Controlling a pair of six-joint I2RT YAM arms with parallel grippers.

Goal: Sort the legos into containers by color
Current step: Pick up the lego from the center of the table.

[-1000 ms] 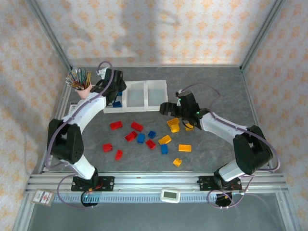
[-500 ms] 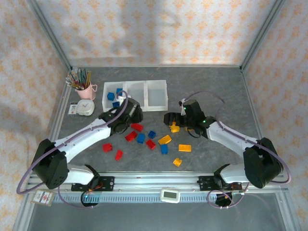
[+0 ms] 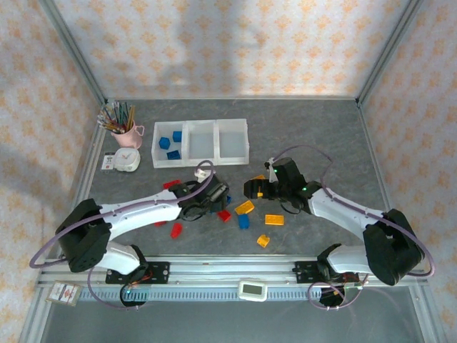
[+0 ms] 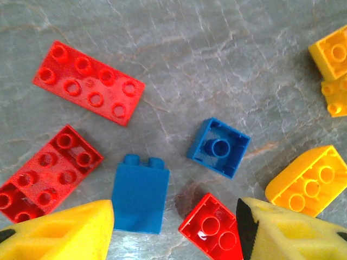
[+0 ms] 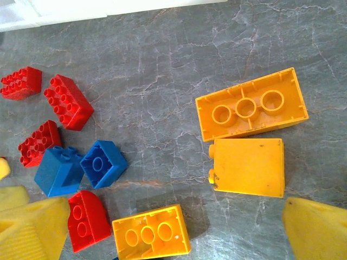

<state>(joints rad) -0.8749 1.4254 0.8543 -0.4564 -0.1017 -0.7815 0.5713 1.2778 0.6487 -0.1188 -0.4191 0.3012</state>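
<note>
one tray [image 3: 203, 163] of three bins sits just left of centre, with three blue bricks [image 3: 172, 153] in its left bin. left of it stand one pink cup of pencils [image 3: 126, 136] and one white clock [image 3: 128, 161]. nearer, on the table [image 3: 321, 143], the right wrist view counts four red bricks [image 5: 68, 102], two loose blue bricks [image 5: 103, 162] and three yellow bricks [image 5: 251, 111].

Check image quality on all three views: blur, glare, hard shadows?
Top external: sharp, evenly lit; soft broad shadows on the back wall. Left wrist: legos crisp, small glint on the red brick between the jaws, whose tips look slightly soft. Right wrist: legos crisp, the containers blown out at the top edge, jaws blurred in the bottom corners.
</note>
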